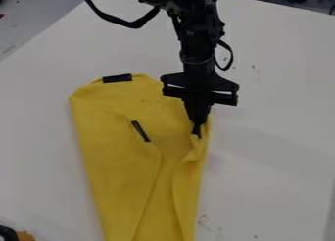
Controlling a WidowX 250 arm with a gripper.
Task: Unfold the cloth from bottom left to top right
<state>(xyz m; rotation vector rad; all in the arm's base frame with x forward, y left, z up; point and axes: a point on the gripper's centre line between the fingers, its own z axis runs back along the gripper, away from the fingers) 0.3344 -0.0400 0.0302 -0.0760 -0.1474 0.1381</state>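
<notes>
Yellow cloth (118,161) — lower end outside view.

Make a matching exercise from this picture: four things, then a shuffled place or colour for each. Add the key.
Things:
1. Cloth
2. Tool
3. Wider black strip
4. Narrower black strip

Places and colours:
A. Slanting, well inside the outline of the yellow thing
B. Lying along the top edge of the yellow thing, as the camera sees it
C. Yellow
D. Down at the yellow thing's right-hand side in the view

Pairs: 1-C, 2-D, 3-B, 4-A
</notes>
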